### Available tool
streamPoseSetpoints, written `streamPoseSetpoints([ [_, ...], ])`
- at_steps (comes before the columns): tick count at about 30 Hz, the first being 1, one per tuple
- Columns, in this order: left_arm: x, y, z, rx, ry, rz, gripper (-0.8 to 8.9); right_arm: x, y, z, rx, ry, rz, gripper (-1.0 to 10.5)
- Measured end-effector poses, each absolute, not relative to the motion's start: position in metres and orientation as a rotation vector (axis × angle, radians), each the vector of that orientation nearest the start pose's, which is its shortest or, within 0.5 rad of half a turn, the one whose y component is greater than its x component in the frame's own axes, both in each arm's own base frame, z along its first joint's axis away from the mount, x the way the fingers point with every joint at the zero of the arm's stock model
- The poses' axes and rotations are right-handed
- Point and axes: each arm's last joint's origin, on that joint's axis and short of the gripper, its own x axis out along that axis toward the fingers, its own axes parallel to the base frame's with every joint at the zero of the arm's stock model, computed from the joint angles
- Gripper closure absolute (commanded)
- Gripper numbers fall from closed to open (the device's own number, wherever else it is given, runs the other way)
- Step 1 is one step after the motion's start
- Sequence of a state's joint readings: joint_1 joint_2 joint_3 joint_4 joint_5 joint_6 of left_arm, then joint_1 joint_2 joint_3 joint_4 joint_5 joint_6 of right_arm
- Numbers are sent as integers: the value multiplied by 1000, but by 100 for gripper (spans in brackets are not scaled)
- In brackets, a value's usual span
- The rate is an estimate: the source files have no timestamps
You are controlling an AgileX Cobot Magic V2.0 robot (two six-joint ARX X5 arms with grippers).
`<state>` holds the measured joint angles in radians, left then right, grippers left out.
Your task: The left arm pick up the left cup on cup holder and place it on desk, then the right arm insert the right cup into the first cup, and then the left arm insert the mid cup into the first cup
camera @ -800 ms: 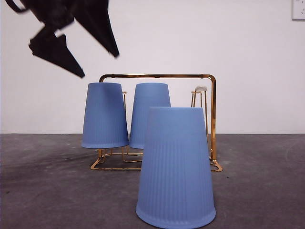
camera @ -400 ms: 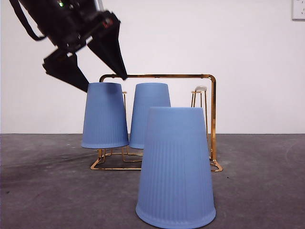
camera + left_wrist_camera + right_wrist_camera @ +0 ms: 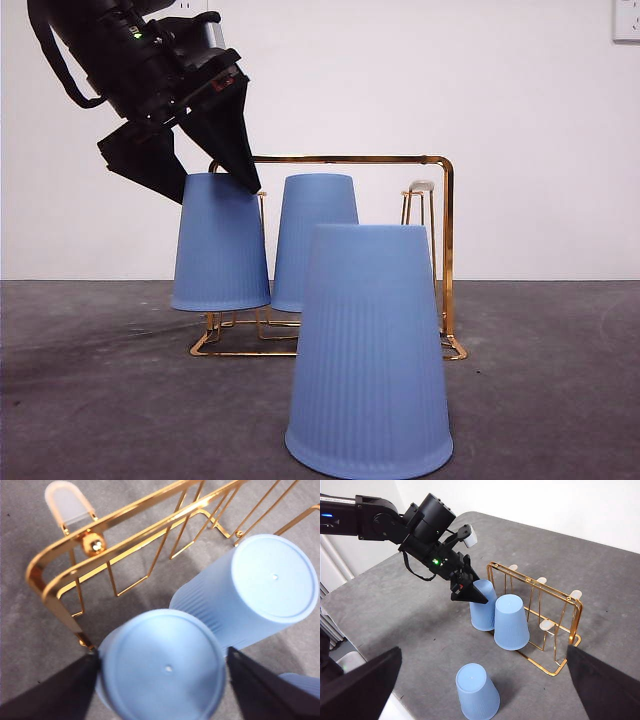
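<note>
A gold wire cup holder stands on the dark grey desk. Two blue upturned cups sit on its pegs: the left cup and the cup beside it. A third blue cup stands upside down on the desk in front. My left gripper is open, one jaw on each side of the left cup's top. The neighbouring cup is close beside it. My right gripper is open and empty, high above the desk.
The holder's pegs on the right side are bare. The white wall rises behind the desk. In the right wrist view the left arm reaches in over the desk to the holder.
The left gripper has come down and to the right from the top corner, until its open jaws straddle the top of the left cup. The cups and the holder have not moved.
</note>
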<state>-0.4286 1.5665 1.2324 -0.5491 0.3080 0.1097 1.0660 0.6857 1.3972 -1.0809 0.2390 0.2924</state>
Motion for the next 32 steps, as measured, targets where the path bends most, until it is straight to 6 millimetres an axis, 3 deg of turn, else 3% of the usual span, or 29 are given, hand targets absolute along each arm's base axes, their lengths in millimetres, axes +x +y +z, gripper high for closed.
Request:
streamPoseSetpoints([
  [3,297,-146,271,151,857,-738,539,31,42,441,43,417,762,421],
  [17,296,-145,275,151,844,-737,541,31,42,441,44,417,762,421],
  [32,264,-130,326,149,668,-722,541,31,42,441,46,418,761,421],
])
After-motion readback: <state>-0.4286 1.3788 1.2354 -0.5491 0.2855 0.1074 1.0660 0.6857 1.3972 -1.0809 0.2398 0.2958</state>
